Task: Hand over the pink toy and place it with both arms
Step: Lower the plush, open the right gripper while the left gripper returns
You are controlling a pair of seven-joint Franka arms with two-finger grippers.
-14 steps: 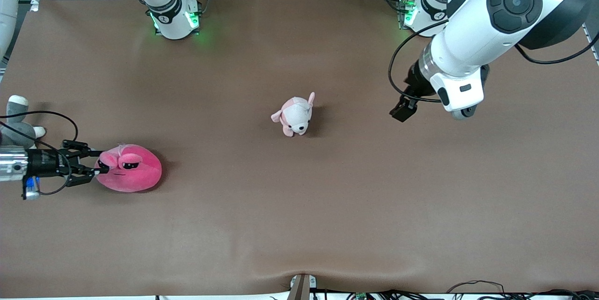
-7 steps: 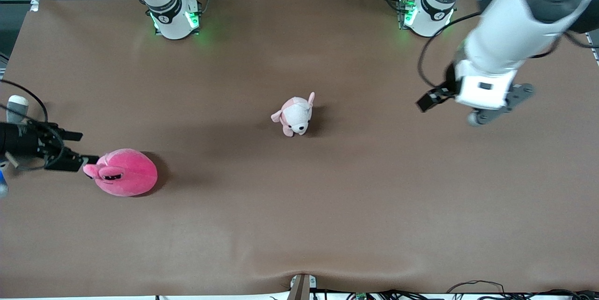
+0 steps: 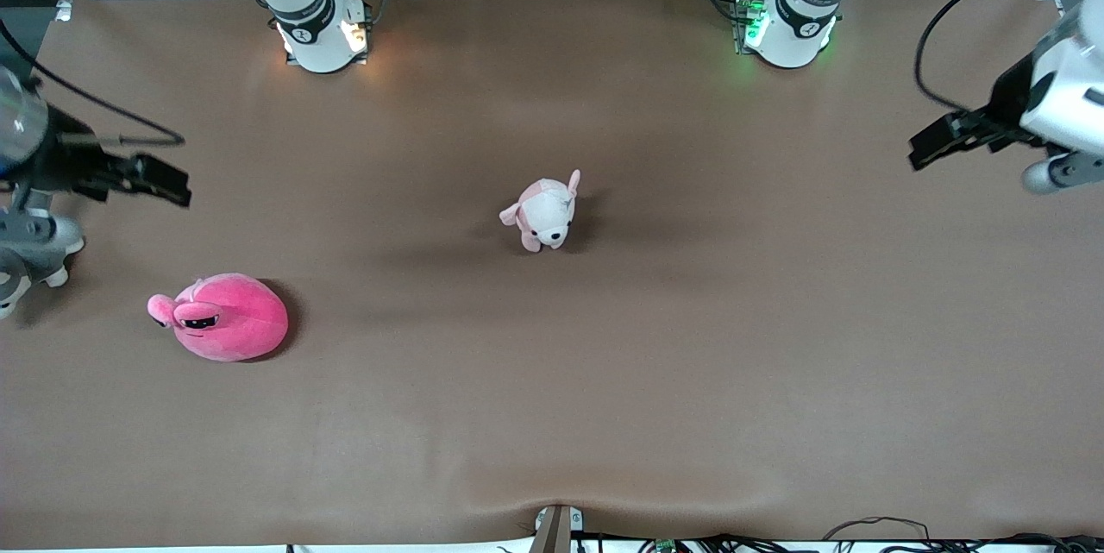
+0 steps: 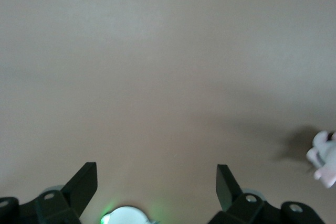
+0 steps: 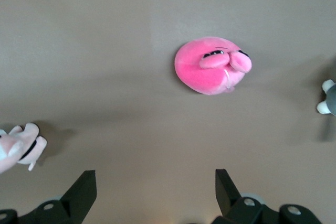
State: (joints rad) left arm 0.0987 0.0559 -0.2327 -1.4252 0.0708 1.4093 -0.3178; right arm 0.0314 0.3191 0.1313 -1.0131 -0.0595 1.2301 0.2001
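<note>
Both arms have pulled away since a second ago: the right gripper point(image 3: 159, 180), which was pinching the pink toy point(image 3: 222, 328) by its face, has let go and lifted up toward the right arm's end of the tabletop point(image 3: 552, 380), while the left gripper point(image 3: 940, 139) has swung out to the left arm's end. And the toy has turned a touch from where it sat, its eyes now pointing more toward the edge at the right arm's end.

Right now the pink toy sits alone on the tabletop, nothing touching it, nearer to the front camera than the small puppy plush point(image 3: 542, 214) at the middle. From the right wrist view, the fingers point(image 5: 83, 190) are spread wide with only bare tabletop between them, and the pink toy point(image 5: 210, 65) lies well clear of them. A grey-and-white plush point(image 3: 26, 251) sits at the very edge, beside the pink toy at the right arm's end.

Over on the left wrist view, those fingers point(image 4: 84, 184) are spread wide too, empty, with the puppy plush point(image 4: 324, 158) just peeking in at the frame's edge.
</note>
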